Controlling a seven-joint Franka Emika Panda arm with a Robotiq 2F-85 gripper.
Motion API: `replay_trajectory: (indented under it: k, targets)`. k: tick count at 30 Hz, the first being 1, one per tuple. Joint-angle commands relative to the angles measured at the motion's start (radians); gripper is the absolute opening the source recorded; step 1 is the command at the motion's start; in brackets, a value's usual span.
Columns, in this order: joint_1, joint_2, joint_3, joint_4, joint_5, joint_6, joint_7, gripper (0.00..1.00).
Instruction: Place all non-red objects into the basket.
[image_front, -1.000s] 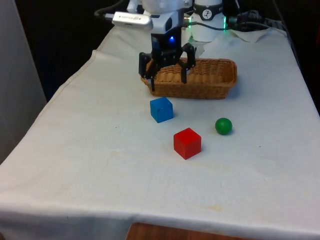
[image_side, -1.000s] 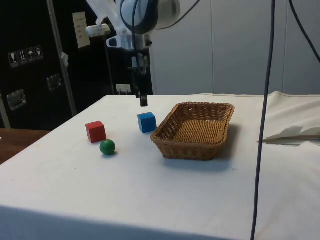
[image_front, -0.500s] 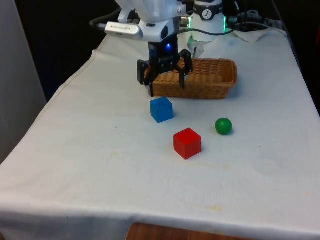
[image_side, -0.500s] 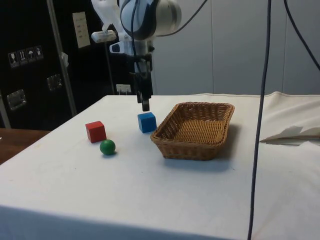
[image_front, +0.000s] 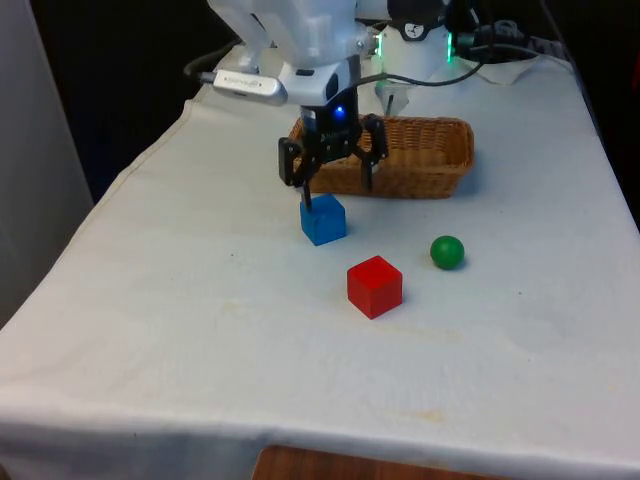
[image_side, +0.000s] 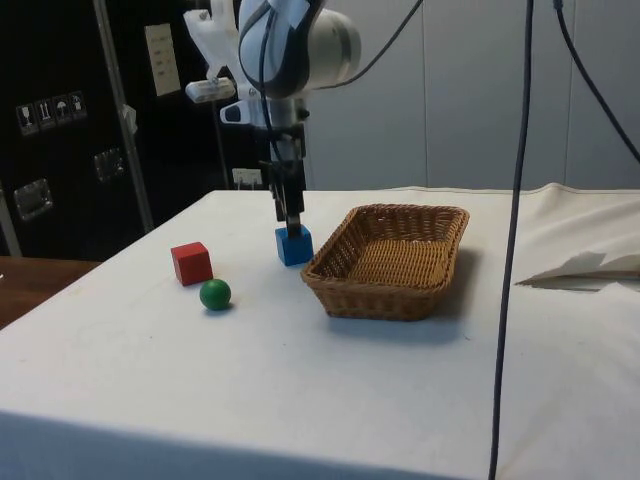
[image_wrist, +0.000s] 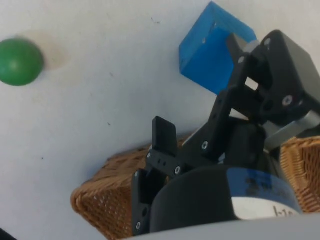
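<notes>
0 of 2 done: basket (image_front: 420, 165) holds nothing. My pincer (image_front: 335, 180), spread wide, hangs over blue cube (image_front: 323, 219); green ball (image_front: 447, 252) left too.

My gripper (image_front: 335, 184) black. Cube (image_front: 323, 219) blue, second cube (image_front: 374, 286) red, ball (image_front: 447, 252) green, basket (image_front: 432, 168) tan woven wicker, cloth (image_front: 200, 300) white.

Basket (image_front: 420, 160): woven wicker, rough, tan. Blue cube (image_front: 323, 219) and red cube (image_front: 374, 286): smooth, matt painted faces. Green ball (image_front: 447, 252): smooth, slight sheen. Tabletop (image_front: 200, 320): white cloth, matt, faintly wrinkled. Claw (image_front: 335, 185): black, matt, plastic-looking, with small metal screws.
</notes>
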Motion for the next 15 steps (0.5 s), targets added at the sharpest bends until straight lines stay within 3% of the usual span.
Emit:
replay_trajectory:
  k: [1,4,5,6,13,14,15]
  targets:
    - [-0.006,0.006,0.01,-0.001,0.014,0.02,-0.011,1.0]
    - [-0.007,0.02,0.013,-0.002,0.016,0.039,-0.011,1.0]
    - [0.0,0.018,0.003,-0.001,0.001,0.023,0.0,1.0]
    - [-0.007,0.023,0.014,-0.002,0.016,0.043,-0.011,1.0]
    - [-0.007,0.053,0.018,0.0,0.018,0.08,-0.011,1.0]
    - [0.0,0.048,0.007,0.0,0.002,0.066,0.0,1.0]
    - [-0.007,0.061,0.019,0.002,0.018,0.09,-0.011,1.0]
